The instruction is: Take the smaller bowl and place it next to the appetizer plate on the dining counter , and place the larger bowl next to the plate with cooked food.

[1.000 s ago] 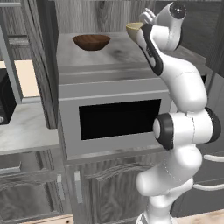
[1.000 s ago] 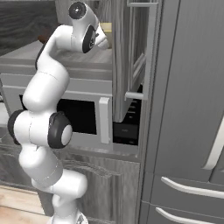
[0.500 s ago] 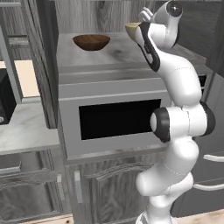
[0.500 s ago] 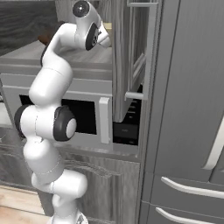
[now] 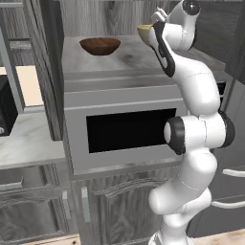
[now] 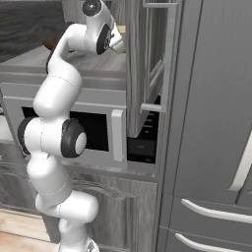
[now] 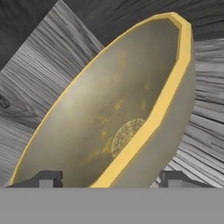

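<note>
Grey wood-grain cabinets (image 5: 119,210) stand below a grey microwave (image 5: 127,131) with a dark window. Marble-look counter (image 5: 26,143) at left; light wooden floor (image 6: 19,231) below. Tall grey refrigerator doors (image 6: 216,98) with silver handles at right.

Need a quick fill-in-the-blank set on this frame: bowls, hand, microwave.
1. The smaller bowl sits on top of the ____.
2. The hand straddles the rim of the ____ bowl.
3. The microwave window looks ____ in colour.
4. In the left base view, the dark brown bowl lies to the ____ of the arm.

Missing words: microwave; larger; black; left
</note>
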